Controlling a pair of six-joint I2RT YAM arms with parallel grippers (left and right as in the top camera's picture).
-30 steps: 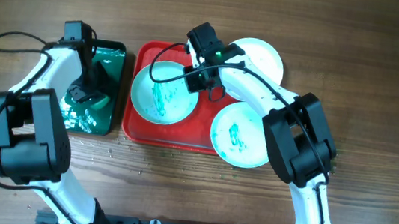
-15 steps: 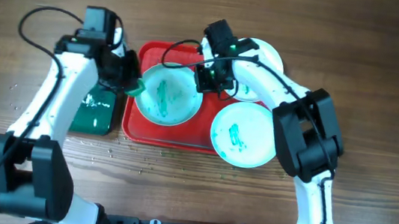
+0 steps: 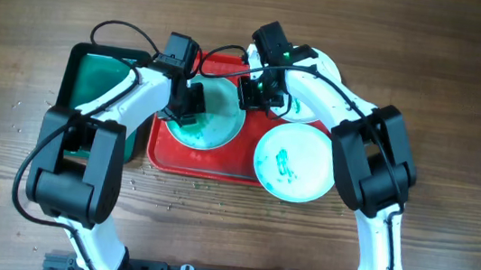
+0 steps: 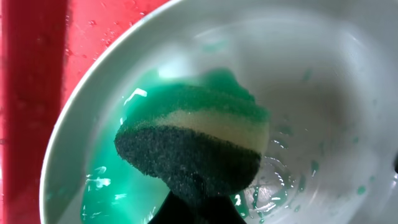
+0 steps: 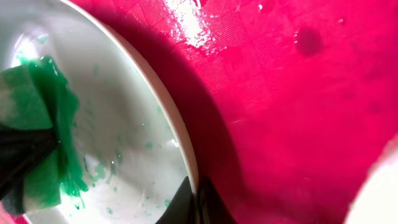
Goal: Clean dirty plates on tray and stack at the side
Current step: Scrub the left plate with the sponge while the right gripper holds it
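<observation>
On the red tray (image 3: 219,162) a white plate (image 3: 215,123) with teal smears sits at the left. My left gripper (image 3: 185,109) is shut on a green and dark sponge (image 4: 193,146) pressed into this plate (image 4: 323,93). My right gripper (image 3: 249,95) is shut on the plate's right rim (image 5: 186,155); the sponge shows at the left in the right wrist view (image 5: 37,137). A second smeared plate (image 3: 292,164) lies at the tray's front right. A third plate (image 3: 320,71) lies at the back right, partly under my right arm.
A dark green tray (image 3: 93,73) stands left of the red tray, holding green liquid. Water droplets speckle the wooden table (image 3: 462,106) in front of the trays. The red tray floor (image 5: 298,93) is wet.
My left arm has carried the sponge from the green tray rightward onto the plate. My right gripper has stayed clamped on the plate's rim, and the plate has shifted slightly right.
</observation>
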